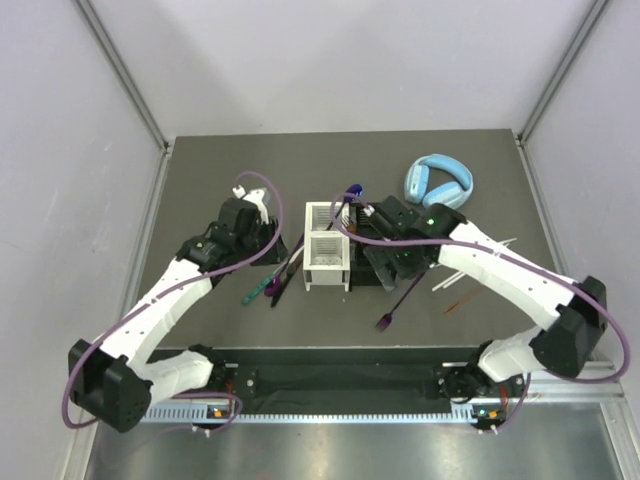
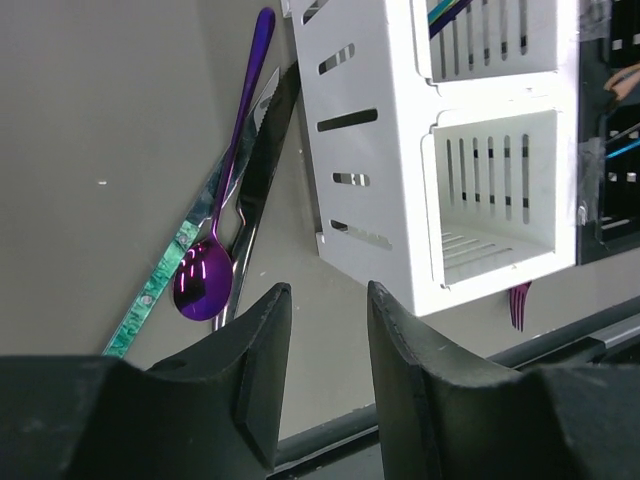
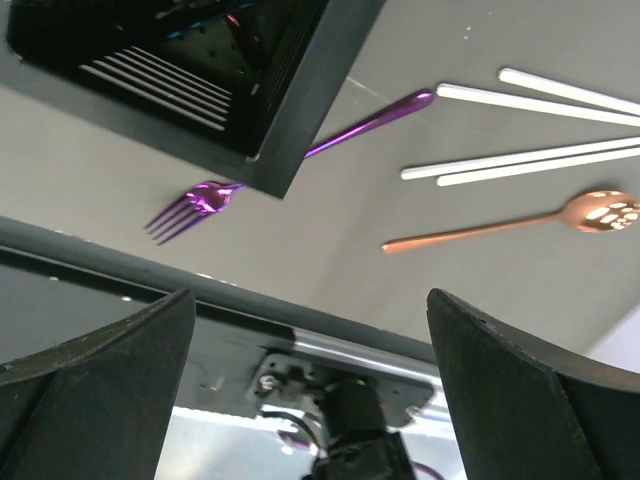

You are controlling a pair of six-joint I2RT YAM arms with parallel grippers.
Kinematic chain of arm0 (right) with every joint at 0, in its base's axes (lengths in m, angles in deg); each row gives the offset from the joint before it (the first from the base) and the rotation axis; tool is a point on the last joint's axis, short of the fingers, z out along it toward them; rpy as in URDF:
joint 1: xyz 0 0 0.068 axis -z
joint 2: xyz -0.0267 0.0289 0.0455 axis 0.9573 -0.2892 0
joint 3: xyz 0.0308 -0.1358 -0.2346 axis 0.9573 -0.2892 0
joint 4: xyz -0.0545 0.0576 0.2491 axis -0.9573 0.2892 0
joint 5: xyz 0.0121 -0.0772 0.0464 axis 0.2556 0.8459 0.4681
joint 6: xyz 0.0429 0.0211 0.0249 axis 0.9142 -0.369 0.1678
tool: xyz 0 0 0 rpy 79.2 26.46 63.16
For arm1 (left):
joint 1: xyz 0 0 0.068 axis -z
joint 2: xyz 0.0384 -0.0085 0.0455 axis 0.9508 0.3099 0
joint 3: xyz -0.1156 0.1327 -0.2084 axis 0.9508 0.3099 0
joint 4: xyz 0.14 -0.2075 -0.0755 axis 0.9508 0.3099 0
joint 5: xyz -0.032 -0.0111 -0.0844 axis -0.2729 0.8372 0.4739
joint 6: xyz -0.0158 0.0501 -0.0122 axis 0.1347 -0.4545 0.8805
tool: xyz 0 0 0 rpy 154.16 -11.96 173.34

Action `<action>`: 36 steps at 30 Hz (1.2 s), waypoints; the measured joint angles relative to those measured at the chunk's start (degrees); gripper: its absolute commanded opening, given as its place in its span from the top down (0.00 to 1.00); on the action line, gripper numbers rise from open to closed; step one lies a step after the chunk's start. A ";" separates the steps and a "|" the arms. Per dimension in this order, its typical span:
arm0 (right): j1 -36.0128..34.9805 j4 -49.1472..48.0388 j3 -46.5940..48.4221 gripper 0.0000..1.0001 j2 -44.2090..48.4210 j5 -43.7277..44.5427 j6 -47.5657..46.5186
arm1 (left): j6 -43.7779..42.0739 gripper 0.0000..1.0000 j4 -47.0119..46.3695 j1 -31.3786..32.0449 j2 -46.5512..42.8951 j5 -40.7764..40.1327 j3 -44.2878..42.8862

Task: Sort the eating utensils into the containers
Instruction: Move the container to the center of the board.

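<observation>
The white caddy (image 1: 327,258) (image 2: 385,150) stands mid-table, and coloured handles (image 2: 447,12) show in its far compartment. To its right the black caddy (image 1: 368,262) (image 3: 290,110) is partly hidden under my right arm. Left of the white caddy lie a purple spoon (image 2: 205,282) (image 1: 272,290), a green-handled knife (image 2: 160,290) and a dark utensil (image 2: 258,180). My left gripper (image 2: 325,292) (image 1: 266,244) hovers just beside them, open and holding nothing. A purple fork (image 3: 205,200) (image 1: 398,303) lies on the table to the front right of the black caddy. My right gripper (image 3: 310,300) (image 1: 398,262) is wide open above it.
Several white sticks (image 3: 540,100) (image 1: 497,246) and a copper spoon (image 3: 600,210) (image 1: 460,301) lie right of the black caddy. Light-blue headphones (image 1: 438,181) rest at the back right. The metal rail (image 3: 330,345) of the near table edge runs below both grippers.
</observation>
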 measured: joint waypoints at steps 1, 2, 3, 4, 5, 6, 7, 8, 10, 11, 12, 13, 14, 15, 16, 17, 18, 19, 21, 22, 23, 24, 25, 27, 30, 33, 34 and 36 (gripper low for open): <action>-0.09 -0.87 -0.87 0.00 1.33 -0.50 0.44 | 0.09 0.58 -0.15 0.00 0.63 0.02 0.00; -0.11 -1.49 -1.77 0.00 2.49 -0.81 0.70 | 0.24 0.57 -0.31 0.00 1.46 0.11 0.00; -0.11 -2.03 -2.56 0.00 3.23 -1.11 0.96 | 0.35 0.56 -0.35 0.00 2.29 0.26 0.00; -0.11 -3.28 -3.87 0.00 4.00 -1.64 1.07 | 0.55 0.56 -0.42 0.00 3.30 0.48 0.00; -0.11 -4.59 -5.14 0.00 4.37 -2.12 1.09 | 0.72 0.56 -0.57 0.00 4.04 0.72 0.00; -0.11 -6.03 -6.56 0.00 4.42 -2.43 1.07 | 1.11 0.57 -0.76 0.00 5.07 1.33 0.00; -0.11 -7.52 -8.00 0.00 4.09 -2.69 1.05 | 1.51 0.57 -0.90 0.00 5.92 1.81 0.00; -0.11 -8.63 -9.11 0.00 3.45 -3.02 1.03 | 1.88 0.57 -1.01 0.00 6.64 2.23 0.00; -0.11 -11.61 -11.43 0.00 1.18 -3.87 0.96 | 2.89 0.57 -1.18 0.02 7.69 3.02 0.07; -0.11 -13.25 -12.55 0.00 -0.02 -4.24 0.94 | 3.30 0.56 -1.31 0.02 7.78 3.19 0.26; -0.11 -14.75 -13.40 0.00 -1.20 -4.48 0.87 | 3.67 0.57 -1.51 0.02 7.74 3.28 0.52; -0.11 -15.93 -13.99 0.00 -2.34 -4.72 0.81 | 3.98 0.56 -1.79 0.02 7.63 3.32 0.83; -0.09 -16.92 -14.12 0.00 -3.43 -4.90 0.59 | 4.13 0.56 -1.88 0.02 7.52 3.39 1.07; 0.09 -17.77 -14.12 0.00 -4.31 -4.96 0.37 | 4.26 0.56 -1.92 0.02 7.41 3.41 1.20; 0.31 -19.08 -14.10 0.00 -5.31 -5.11 0.11 | 4.28 0.56 -1.95 0.02 7.26 3.32 1.33; 0.63 -20.46 -14.01 0.00 -6.34 -5.27 -0.24 | 4.26 0.56 -1.95 0.02 7.08 3.19 1.38; 1.01 -21.20 -13.73 0.00 -7.08 -6.60 -0.92 | 4.26 0.56 -1.95 0.02 6.88 3.10 1.40; 1.22 -21.59 -13.35 0.00 -7.58 -7.23 -1.64 | 4.22 0.56 -1.99 0.02 6.71 2.89 1.40; 2.05 -21.40 -12.37 0.00 -8.66 -9.16 -2.95 | 4.11 0.56 -1.95 0.02 6.51 2.43 1.38; 2.75 -21.14 -11.74 0.00 -9.20 -9.97 -3.65 | 4.07 0.56 -1.92 0.02 6.54 2.10 1.36; 3.56 -21.03 -10.95 0.00 -9.90 -10.86 -4.33 | 4.02 0.56 -1.90 0.02 6.51 1.79 1.33; 4.37 -21.11 -10.10 0.00 -10.73 -11.43 -5.01 | 3.98 0.56 -1.88 0.02 6.49 1.55 1.31; 5.03 -21.33 -9.40 0.00 -11.41 -11.78 -5.40 | 3.96 0.56 -1.88 0.02 6.45 1.33 1.27; 6.62 -21.77 -7.39 0.00 -13.42 -12.76 -6.38 | 3.82 0.56 -1.86 0.02 6.10 0.46 1.27; 8.66 -22.97 -3.63 0.00 -17.00 -13.42 -7.34 | 3.50 0.56 -1.81 0.02 5.64 -0.72 1.11; 9.44 -23.78 -0.76 0.00 -19.54 -13.51 -7.61 | 2.99 0.56 -1.79 0.02 5.64 -2.08 0.72; 9.57 -24.02 0.11 0.00 -20.37 -13.51 -7.63 | 2.89 0.56 -1.77 0.02 5.64 -2.82 0.59; 9.77 -24.26 1.86 0.00 -21.86 -13.46 -7.61 | 2.71 0.56 -1.73 0.02 5.64 -3.76 0.37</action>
